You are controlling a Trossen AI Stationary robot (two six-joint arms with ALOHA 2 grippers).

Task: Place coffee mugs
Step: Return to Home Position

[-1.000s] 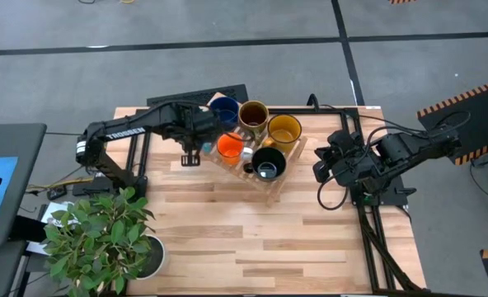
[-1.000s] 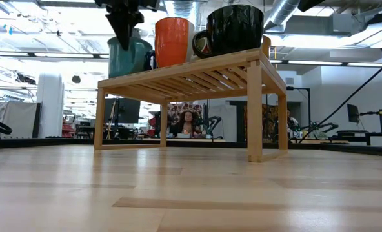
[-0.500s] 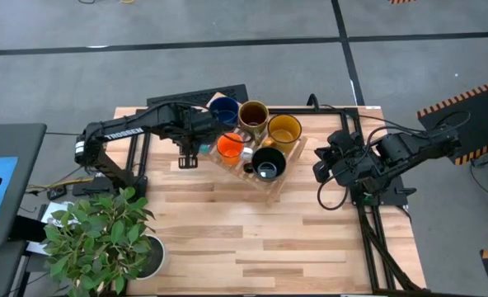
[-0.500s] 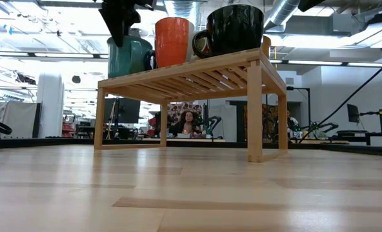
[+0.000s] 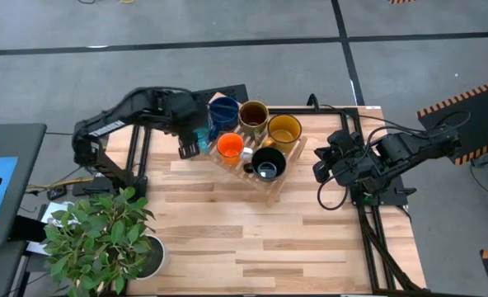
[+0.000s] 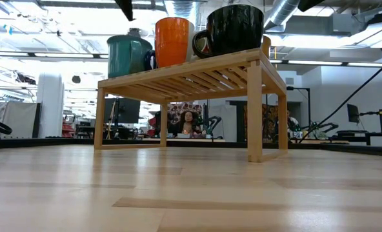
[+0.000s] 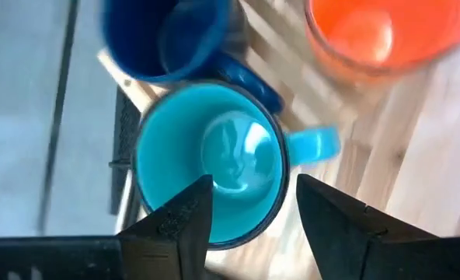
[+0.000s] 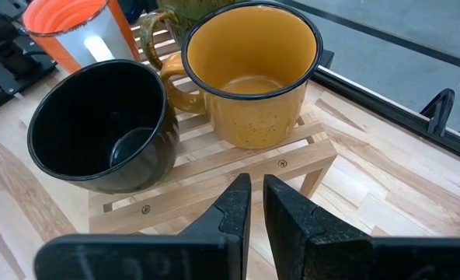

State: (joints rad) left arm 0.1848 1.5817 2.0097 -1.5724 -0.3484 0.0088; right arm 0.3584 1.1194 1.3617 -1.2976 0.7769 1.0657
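Observation:
Six coffee mugs stand upright on a low slatted wooden rack (image 6: 197, 74): teal (image 7: 210, 163), dark blue (image 5: 224, 110), brown-olive (image 5: 253, 115), yellow (image 8: 249, 74), orange (image 6: 171, 40) and black (image 6: 235, 29). The teal mug (image 6: 128, 55) rests by its base at the rack's left corner. My left gripper (image 7: 253, 187) hangs open straight above it, fingers apart over the rim and clear of it; only a fingertip (image 6: 125, 6) shows in the low view. My right gripper (image 8: 253, 190) waits shut at the table's right, level with the rack and pointing at the yellow and black mugs.
A leafy plant in a white pot (image 5: 104, 235) stands at the table's near left corner. Bare wooden tabletop (image 5: 260, 239) stretches in front of the rack. A person (image 6: 188, 121) sits in the room far behind the table.
My left gripper has opened, let go of the teal mug and risen straight up, almost out of the low view's top. The teal mug stays upright on the rack's left corner.

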